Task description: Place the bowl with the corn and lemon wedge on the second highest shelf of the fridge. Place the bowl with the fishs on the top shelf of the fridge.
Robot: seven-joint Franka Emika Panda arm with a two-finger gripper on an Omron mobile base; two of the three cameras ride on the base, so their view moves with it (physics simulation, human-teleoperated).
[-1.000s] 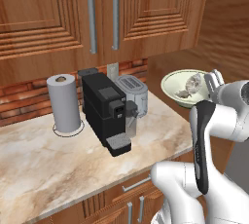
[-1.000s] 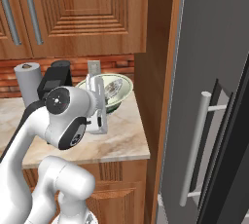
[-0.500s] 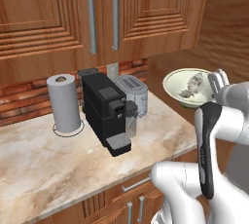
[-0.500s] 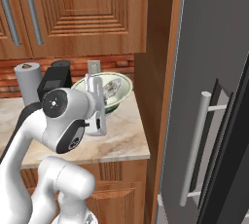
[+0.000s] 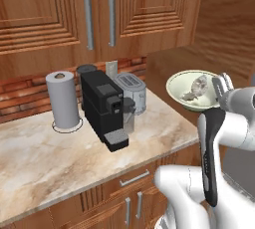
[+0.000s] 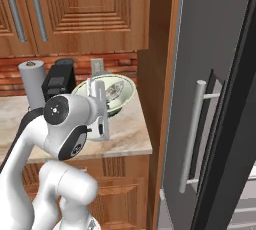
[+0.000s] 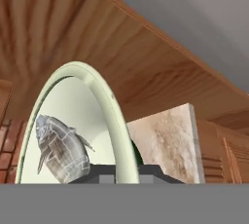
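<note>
While the pale greenish-cream round bowl (image 5: 193, 90) rides clear above the marble countertop (image 5: 60, 148), its load of small grey-silver fish (image 5: 197, 88) lies inside, tipped slightly toward the rim.
Grip: two-finger gripper (image 5: 221, 84), fingers pinched together on the bowl's near rim; the hand view shows the rim edge-on (image 7: 114, 121) with one fish (image 7: 61, 146) beside it.
Position: bowl held just off the counter's end, beside the tall wooden side panel (image 6: 160, 64) that separates the counter from the fridge.
Progress, judged: fish bowl lifted, not yet at the fridge; its top-shelf placement is outstanding. Status of the dark-blue bowl with corn and lemon cannot be told from these views.
Fridge: dark grey door (image 6: 215, 74) with long silver handle (image 6: 192, 134), standing to the right of the panel; shelves are barely visible past the door edge.
Surroundings on counter: black coffee machine (image 5: 105, 107), silver toaster (image 5: 132, 92), white paper-towel roll (image 5: 63, 99), all well apart from the bowl. Wooden wall cabinets (image 5: 99, 9) above.
Obstruction, judged: the wooden panel and the door edge lie between bowl and interior; the carry must swing round them without tipping the fish.
</note>
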